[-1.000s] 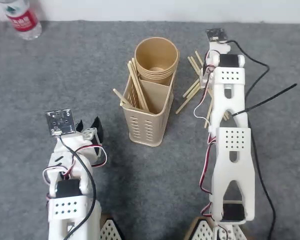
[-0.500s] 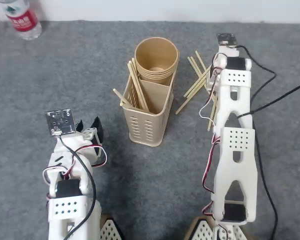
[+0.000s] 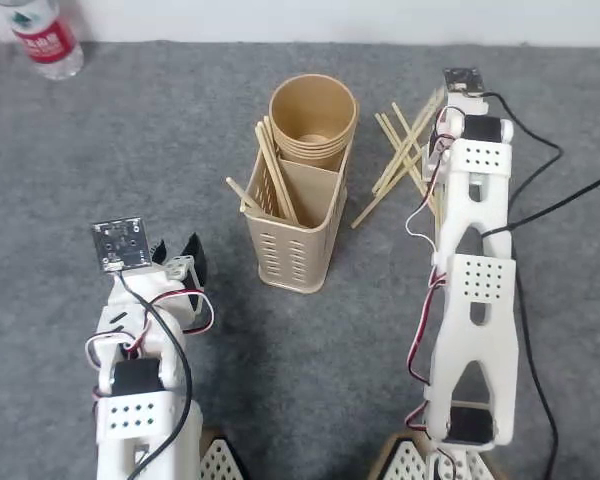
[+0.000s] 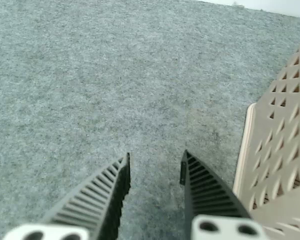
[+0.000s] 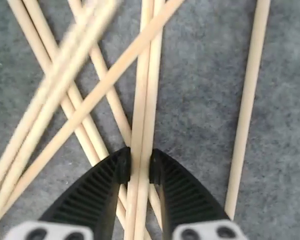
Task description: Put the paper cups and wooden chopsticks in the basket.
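Tan paper cups, nested, stand upright in the far compartment of the beige perforated basket; several chopsticks lean in its near compartment, others lie crossed just right of it

Open grey felt surface ahead of the left end effector, tall tan perforated basket walls off one side; crossed pale wooden chopsticks crowd the basket's far flank

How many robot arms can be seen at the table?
2. The left arm stands left of the basket; the right arm lies extended over the loose chopsticks right of the basket.
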You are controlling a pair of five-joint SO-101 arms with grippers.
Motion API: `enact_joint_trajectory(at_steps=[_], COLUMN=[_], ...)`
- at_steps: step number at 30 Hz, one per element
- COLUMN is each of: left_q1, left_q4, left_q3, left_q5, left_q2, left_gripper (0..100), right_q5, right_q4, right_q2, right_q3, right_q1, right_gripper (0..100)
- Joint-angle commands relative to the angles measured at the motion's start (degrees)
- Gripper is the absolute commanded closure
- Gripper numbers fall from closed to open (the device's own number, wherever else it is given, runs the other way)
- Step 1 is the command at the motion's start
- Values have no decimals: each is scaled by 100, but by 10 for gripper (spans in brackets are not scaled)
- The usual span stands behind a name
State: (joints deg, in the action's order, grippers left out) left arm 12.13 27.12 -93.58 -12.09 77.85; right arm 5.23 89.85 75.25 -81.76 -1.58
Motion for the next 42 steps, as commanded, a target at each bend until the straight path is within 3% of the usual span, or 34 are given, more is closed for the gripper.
enact_joint_trajectory(at_steps=[1, 11, 21, 32, 35, 42], left_q1=[0, -9, -9, -9, -18, -18], left_q4=[-114, -114, -114, -114, -114, -114], left_q3=[13, 13, 13, 13, 13, 13], left_q5=[44, 44, 44, 44, 44, 44], left_q2=[62, 62, 62, 62, 62, 62], left_gripper=[827, 827, 827, 827, 827, 827], right_q5=[53, 53, 35, -70, -334, -387], right_q4=[57, 418, 1200, 1332, 1341, 1226], right_q2=[-92, -444, -2387, -4470, -5209, -7679], right_q3=[-158, -167, -167, -62, 580, 3631], right_q1=[-84, -92, -92, -31, 198, 1385], right_gripper=[991, 991, 991, 991, 991, 991])
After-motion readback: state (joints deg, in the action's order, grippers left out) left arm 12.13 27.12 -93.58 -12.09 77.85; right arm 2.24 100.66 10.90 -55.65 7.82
